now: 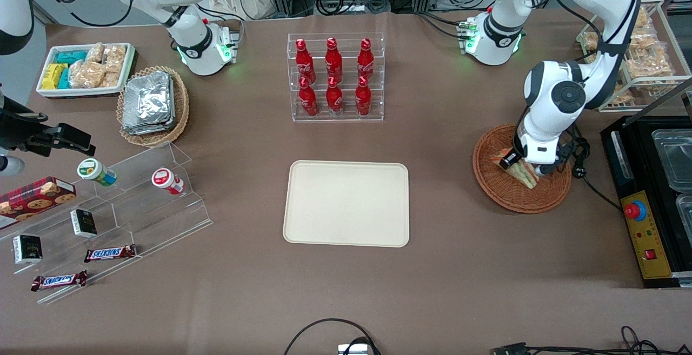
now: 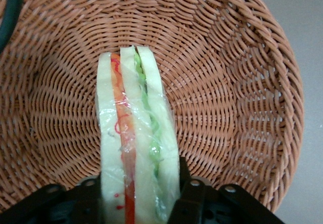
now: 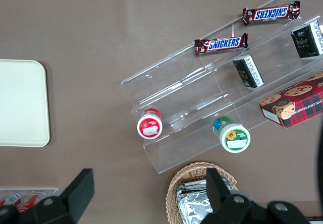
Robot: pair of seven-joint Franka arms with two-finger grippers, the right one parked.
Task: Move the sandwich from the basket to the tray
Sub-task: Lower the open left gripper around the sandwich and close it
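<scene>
The sandwich (image 1: 523, 173) (image 2: 136, 133), a plastic-wrapped wedge of white bread with orange and green layers, sits in the reddish-brown wicker basket (image 1: 508, 193) (image 2: 242, 93) toward the working arm's end of the table. My gripper (image 1: 527, 167) (image 2: 139, 196) is down in the basket with a black finger pressed against each bread face, shut on the sandwich. The cream tray (image 1: 346, 203) (image 3: 20, 103) lies flat in the middle of the table with nothing on it.
A clear rack of red bottles (image 1: 335, 76) stands farther from the front camera than the tray. A black control box (image 1: 646, 225) lies beside the basket at the table's edge. A tan basket of foil packets (image 1: 151, 106), a snack bin (image 1: 86, 68) and an acrylic shelf (image 1: 108, 209) sit toward the parked arm's end.
</scene>
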